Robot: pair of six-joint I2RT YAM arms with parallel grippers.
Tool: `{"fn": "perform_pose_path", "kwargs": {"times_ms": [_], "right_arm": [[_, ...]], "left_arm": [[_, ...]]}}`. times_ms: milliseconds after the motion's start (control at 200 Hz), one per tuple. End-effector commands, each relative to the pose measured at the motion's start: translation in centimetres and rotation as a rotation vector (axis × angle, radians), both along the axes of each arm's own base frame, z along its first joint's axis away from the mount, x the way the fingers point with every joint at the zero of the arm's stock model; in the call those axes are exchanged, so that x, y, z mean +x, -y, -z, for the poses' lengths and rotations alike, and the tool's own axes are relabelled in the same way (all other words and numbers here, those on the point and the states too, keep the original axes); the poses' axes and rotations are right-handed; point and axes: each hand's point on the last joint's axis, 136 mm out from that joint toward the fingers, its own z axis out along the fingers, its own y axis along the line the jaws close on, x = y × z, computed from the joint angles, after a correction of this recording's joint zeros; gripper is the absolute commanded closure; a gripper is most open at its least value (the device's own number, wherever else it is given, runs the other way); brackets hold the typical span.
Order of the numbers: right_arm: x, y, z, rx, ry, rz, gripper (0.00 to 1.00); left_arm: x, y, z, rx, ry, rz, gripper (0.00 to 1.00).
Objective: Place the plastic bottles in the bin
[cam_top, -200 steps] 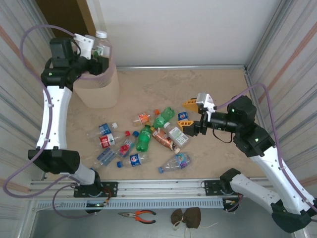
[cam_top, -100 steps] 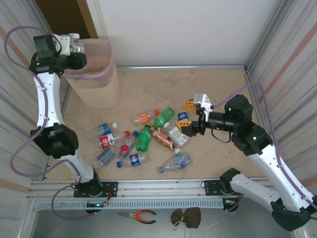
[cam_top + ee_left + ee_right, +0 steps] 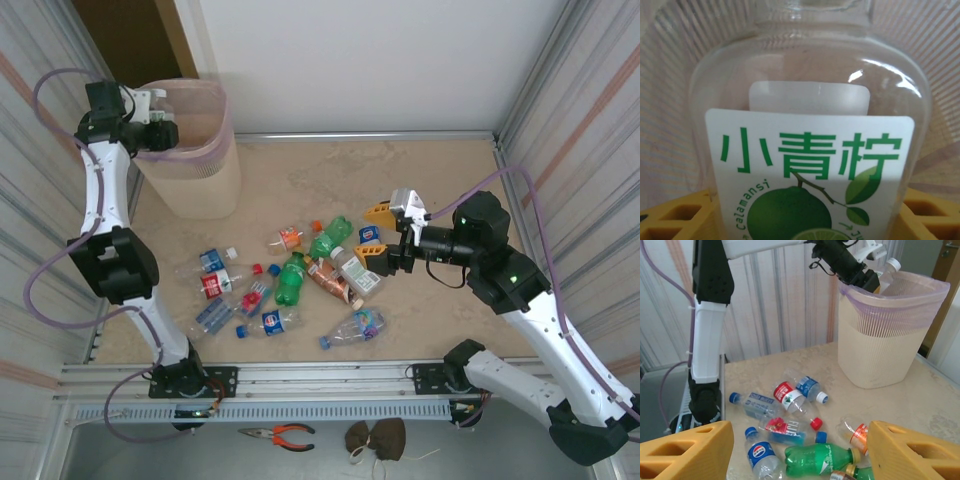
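My left gripper (image 3: 808, 220) is shut on a clear bottle (image 3: 810, 150) with a white lime label, its yellow fingers (image 3: 675, 216) on either side. In the right wrist view this bottle (image 3: 888, 269) leans white cap up inside the rim of the pale pink bin (image 3: 885, 335). From above, the left gripper (image 3: 152, 133) sits at the left rim of the bin (image 3: 200, 160). My right gripper (image 3: 376, 233) hangs open above the right end of a pile of several bottles, among them a green one (image 3: 292, 281) and a Pepsi one (image 3: 270, 321).
Loose bottles lie between the bin and my right gripper, including a red-labelled one (image 3: 790, 395) and a green one (image 3: 822, 458). Corrugated walls close both sides. Pliers (image 3: 280, 433) and a brown cloth (image 3: 376, 437) lie in front of the rail.
The left arm carried the lime-label bottle from above the bin's back rim over to its left rim and lower into the mouth. The right gripper stayed about where it was.
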Motion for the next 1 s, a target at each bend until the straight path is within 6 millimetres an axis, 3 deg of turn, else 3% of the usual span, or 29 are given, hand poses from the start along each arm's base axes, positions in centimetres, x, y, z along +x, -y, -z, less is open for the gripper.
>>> {"fn": "perform_pose_path", "kwargs": {"times_ms": [0,170,346,501,676,847,997], "right_arm": [[0.3,0.0,0.2,-0.004,-0.023,0.026,0.31],[1.3,0.4,0.6,-0.015,-0.058,0.09,0.3],[2.7,0.9,1.1,-0.013,-0.119,0.184,0.3],[5.9,2.3,2.7,-0.008,-0.258,0.393,0.3],[9.1,4.4,6.0,-0.055,-0.44,0.646,0.31],[11.7,5.5,11.4,-0.177,-0.646,0.814,0.33],[13.1,6.5,16.0,-0.282,-0.833,0.885,0.36]], "left_arm": [[-0.2,0.6,6.0,-0.071,-0.163,0.011,0.39],[-0.1,1.1,4.4,-0.083,-0.128,0.022,0.27],[-0.3,2.1,-0.2,-0.093,-0.04,0.045,0.22],[-1.1,3.4,-4.5,-0.114,0.045,0.077,0.22],[-2.7,5.4,-8.6,-0.157,0.13,0.129,0.23],[-4.8,8.0,-12.1,-0.204,0.209,0.201,0.23],[-7.1,10.0,-13.8,-0.241,0.255,0.252,0.23]]}}
